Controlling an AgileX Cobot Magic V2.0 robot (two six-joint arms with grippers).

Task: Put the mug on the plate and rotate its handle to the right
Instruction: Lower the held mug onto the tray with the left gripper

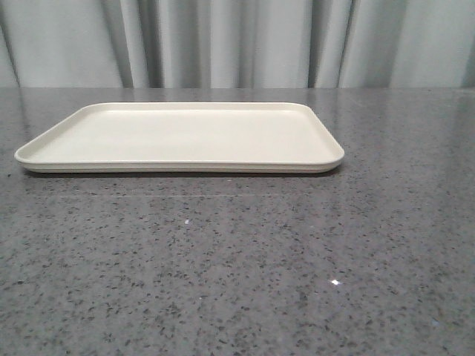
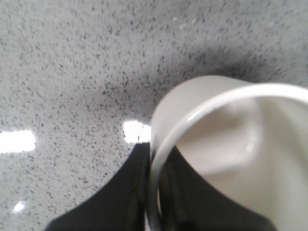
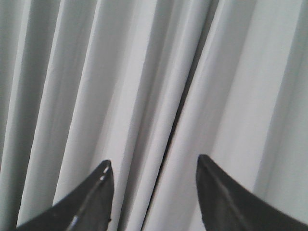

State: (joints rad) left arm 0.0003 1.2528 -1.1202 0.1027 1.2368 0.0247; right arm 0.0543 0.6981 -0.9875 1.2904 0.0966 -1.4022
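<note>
One plate (image 1: 178, 137) lies bare on the counter (image 1: 237, 267), open room all round. Left gripper (image 2: 156, 192) pinches the mug (image 2: 231, 154) by its rim, above speckled stone. Right gripper (image 3: 154, 166) gapes toward curtain (image 3: 144, 72).

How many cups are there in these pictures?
1. The mug appears only in the left wrist view, its rim pinched by the left gripper above the speckled table. Others could sit outside the cameras' views.
</note>
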